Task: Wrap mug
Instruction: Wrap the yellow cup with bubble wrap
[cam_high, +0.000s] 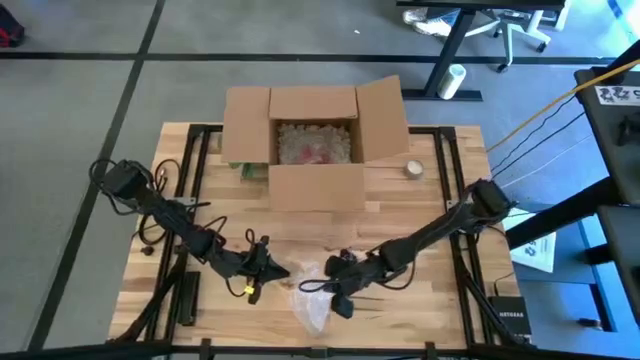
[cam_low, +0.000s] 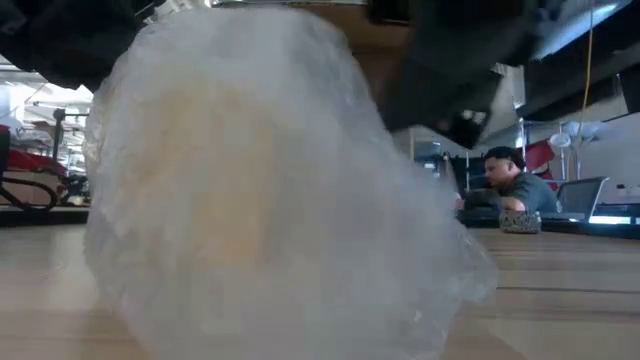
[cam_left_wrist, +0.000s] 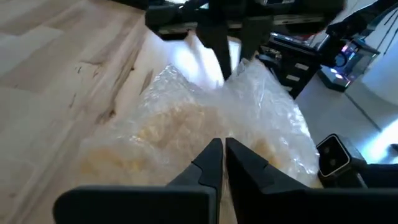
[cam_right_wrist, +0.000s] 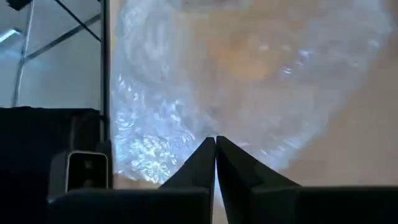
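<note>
The mug is hidden inside a crinkly, translucent bubble wrap bundle (cam_high: 313, 305) on the wooden surface (cam_high: 420, 220), near its front edge. The left claw (cam_left_wrist: 224, 163) and right claw (cam_right_wrist: 215, 155) sit pinched together at the bundle's sides; any grip is unclear.

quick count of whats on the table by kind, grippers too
cardboard box: 1
bubble-wrapped bundle: 1
tape roll: 1
grippers: 2, left gripper and right gripper, both beside the bundle near the front edge
total: 5
</note>
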